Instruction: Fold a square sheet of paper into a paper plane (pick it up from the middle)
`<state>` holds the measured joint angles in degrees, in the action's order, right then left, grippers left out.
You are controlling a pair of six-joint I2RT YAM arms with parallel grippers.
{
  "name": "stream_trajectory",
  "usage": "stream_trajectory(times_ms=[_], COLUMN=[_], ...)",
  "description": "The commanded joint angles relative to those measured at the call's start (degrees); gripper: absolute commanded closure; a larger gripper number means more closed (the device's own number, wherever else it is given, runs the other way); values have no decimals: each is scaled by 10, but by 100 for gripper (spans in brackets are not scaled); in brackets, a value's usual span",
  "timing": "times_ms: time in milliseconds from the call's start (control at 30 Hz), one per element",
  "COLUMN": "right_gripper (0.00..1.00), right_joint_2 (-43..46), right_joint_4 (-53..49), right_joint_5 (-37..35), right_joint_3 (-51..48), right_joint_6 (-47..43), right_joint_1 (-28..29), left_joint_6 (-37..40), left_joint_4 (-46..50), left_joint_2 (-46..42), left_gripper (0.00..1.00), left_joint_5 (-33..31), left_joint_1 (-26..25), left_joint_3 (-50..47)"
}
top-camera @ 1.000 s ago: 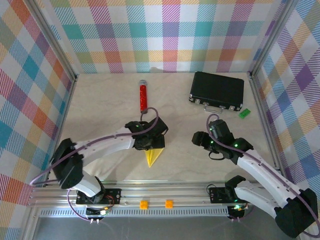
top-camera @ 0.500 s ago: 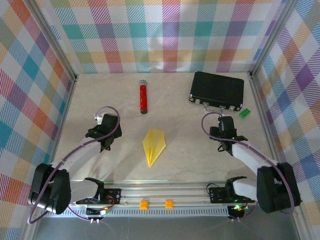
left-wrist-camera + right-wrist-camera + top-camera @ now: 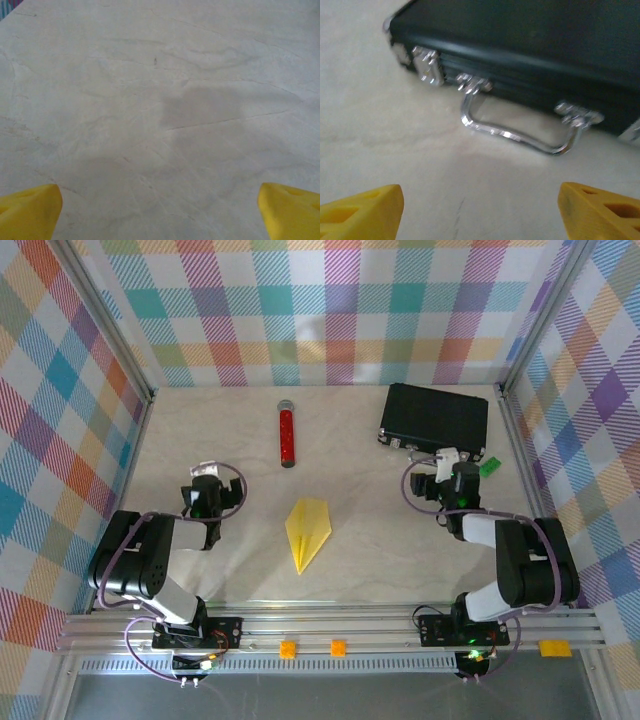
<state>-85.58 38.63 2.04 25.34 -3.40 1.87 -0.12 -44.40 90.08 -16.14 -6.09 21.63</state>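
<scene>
The square sheet of paper lies folded into a yellow paper plane (image 3: pixel 307 530) at the middle of the table, its point towards the near edge, with nothing touching it. My left gripper (image 3: pixel 205 490) rests well to its left, folded back near its base. In the left wrist view, that gripper (image 3: pixel 160 215) is open, and only bare tabletop lies between its yellow fingertips (image 3: pixel 30 210). My right gripper (image 3: pixel 454 472) sits far right of the plane. In the right wrist view, it (image 3: pixel 480 212) is open and empty, facing the black case.
A black case (image 3: pixel 435 420) stands at the back right, its chrome handle (image 3: pixel 515 132) just ahead of my right fingers. A small green block (image 3: pixel 489 467) lies beside it. A red cylinder (image 3: pixel 286 434) lies at the back, beyond the plane. Checked walls enclose the table.
Both arms have drawn away from the middle to the sides. The left gripper has left the plane and opened wide. The plane now lies free on the table.
</scene>
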Motion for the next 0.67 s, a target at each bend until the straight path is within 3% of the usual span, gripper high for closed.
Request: stream_trajectory(times_ms=[0,67,133,567,633], right_gripper=[18,16,1,1,1], right_joint_2=[-21,-35,-31,-27,-26], right_joint_4=[118,114,101,88,90], right_joint_5=[41,4,-16,-16,-17], right_joint_3=[-32,-19,-18,-14,-17], right_joint_6=[21,39,44,42,42], right_joint_1=[-16,-16,-16,-15,-15], left_joint_6=[-3,-3,0,9,36], left_joint_4=[-118,-76,-84,-77,-77], left_joint_2=[2,6,9,8,6], left_gripper=[0,0,0,0,0], left_joint_5=[20,15,15,39,108], left_joint_1=[11,12,12,11,11], left_joint_3=[-20,6,5,9,7])
